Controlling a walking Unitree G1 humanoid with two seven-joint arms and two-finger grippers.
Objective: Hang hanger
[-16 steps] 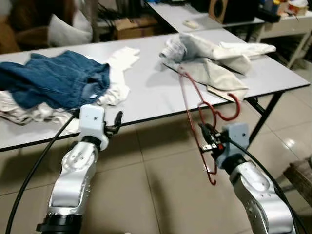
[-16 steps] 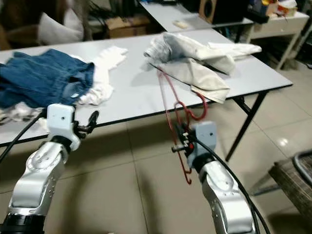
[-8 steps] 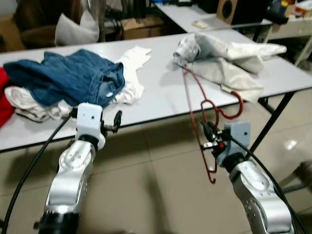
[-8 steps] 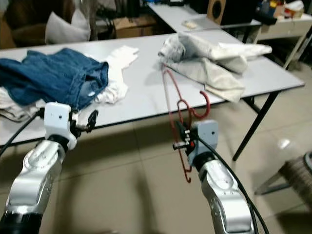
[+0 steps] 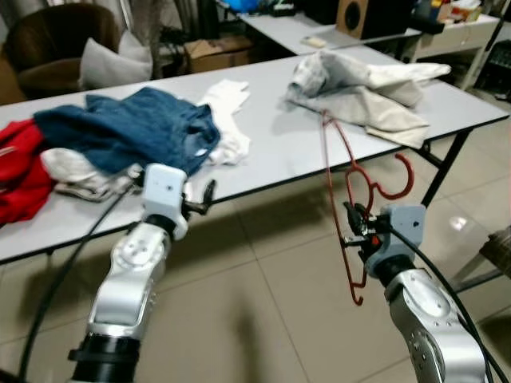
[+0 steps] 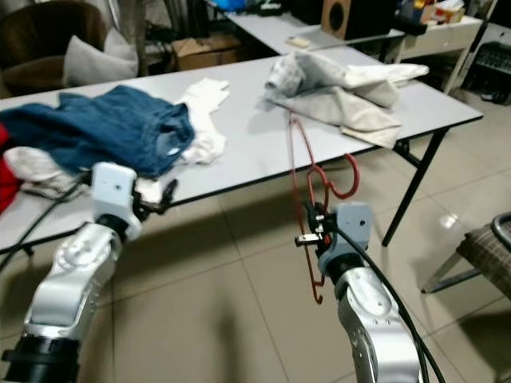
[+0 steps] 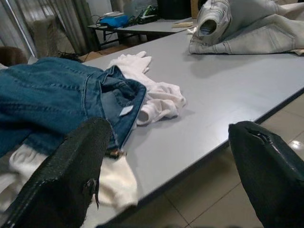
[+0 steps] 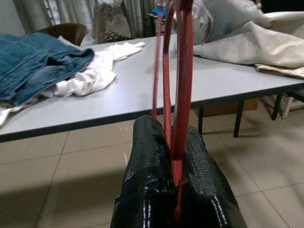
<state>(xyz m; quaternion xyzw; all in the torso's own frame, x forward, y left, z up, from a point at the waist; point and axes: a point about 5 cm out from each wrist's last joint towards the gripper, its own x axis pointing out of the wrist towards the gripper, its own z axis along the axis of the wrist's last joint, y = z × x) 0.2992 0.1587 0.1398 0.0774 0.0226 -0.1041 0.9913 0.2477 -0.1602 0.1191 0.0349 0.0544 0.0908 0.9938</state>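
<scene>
A red wire hanger [image 8: 183,71] stands upright in my right gripper [image 5: 357,229], which is shut on its lower part, in front of the grey table [image 5: 271,155]. Its hook [image 5: 409,177] curls toward the right, just off the table's front edge. In the right wrist view both black fingers [image 8: 147,156] press against the red wire. My left gripper [image 5: 204,195] hovers at the table's front edge near the blue jeans [image 5: 136,132]. Its fingers [image 7: 80,175] are wide apart with nothing between them.
On the table lie a white garment [image 5: 227,120], a pale beige garment [image 5: 367,84] at the right end and a red cloth [image 5: 20,171] at the left. A table leg [image 5: 443,163] slants down at right. A stool [image 5: 499,247] stands by the right edge. Tiled floor lies below.
The camera has shifted, bringing the red cloth on the table's left end into view. My right gripper keeps its hold on the hanger, and the left gripper stays open.
</scene>
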